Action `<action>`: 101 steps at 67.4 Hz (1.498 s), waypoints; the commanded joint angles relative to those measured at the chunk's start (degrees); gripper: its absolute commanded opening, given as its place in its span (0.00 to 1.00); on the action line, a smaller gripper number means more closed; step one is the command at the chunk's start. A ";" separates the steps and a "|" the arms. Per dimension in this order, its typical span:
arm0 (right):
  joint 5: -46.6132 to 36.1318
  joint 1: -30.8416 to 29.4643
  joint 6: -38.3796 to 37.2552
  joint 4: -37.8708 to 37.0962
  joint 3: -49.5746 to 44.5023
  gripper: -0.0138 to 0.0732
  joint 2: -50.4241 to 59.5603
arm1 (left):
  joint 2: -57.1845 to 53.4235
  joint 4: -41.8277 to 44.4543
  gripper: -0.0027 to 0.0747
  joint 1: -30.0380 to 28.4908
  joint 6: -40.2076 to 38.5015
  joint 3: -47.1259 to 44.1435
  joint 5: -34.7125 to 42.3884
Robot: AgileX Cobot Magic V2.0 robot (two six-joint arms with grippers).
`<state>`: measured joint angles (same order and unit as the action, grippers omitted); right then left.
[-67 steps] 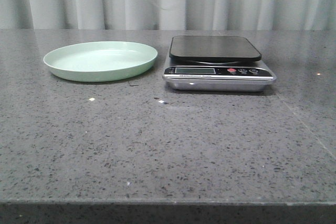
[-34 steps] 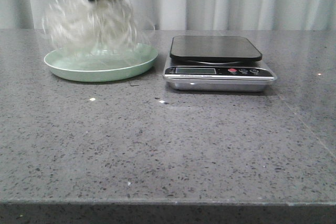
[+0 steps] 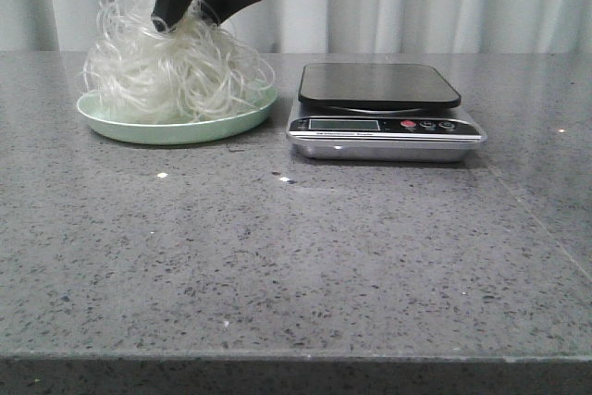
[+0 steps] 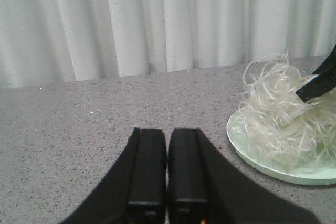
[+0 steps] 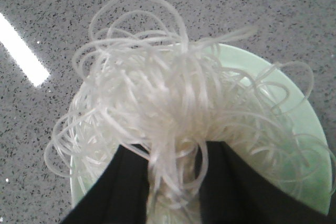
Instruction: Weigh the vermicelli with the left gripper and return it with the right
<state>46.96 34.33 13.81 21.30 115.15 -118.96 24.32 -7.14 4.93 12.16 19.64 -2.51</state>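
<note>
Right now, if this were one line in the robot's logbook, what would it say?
right gripper: shut on fluffy white vermicelli nest | vermicelli: on pale green plate | left gripper: shut, empty | black-topped scale: bare

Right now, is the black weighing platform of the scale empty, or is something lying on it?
Empty. The scale has a bare black platform; the vermicelli rests on the green plate beside it, pinched by the right end effector.

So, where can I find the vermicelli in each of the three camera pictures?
Front view: vermicelli heaped on the green plate, far left of the table, right gripper pinching its top.
Left wrist view: at the right edge, on the plate, away from the shut left gripper.
Right wrist view: fills the centre, strands between the fingers.
Shared landmark: the green plate.
</note>
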 commanded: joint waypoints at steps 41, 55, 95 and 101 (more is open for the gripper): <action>0.98 -12.09 0.32 0.07 5.25 0.47 19.03 | 0.20 -0.30 0.21 -0.08 -0.11 1.52 4.56; 7.33 -22.94 0.32 0.02 5.19 0.33 23.05 | 0.20 -0.30 0.21 -0.08 -0.11 1.52 4.56; -7.66 -36.58 0.19 -4.62 -30.19 0.33 42.89 | 0.20 -0.30 0.21 -0.08 -0.11 1.52 4.56; -13.17 -36.58 0.19 -7.13 -38.46 0.33 48.10 | 0.20 -0.30 0.21 -0.08 -0.11 1.52 4.56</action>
<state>43.08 -1.86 13.91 16.23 83.09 -78.00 24.32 -7.14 4.93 12.16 19.64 -2.51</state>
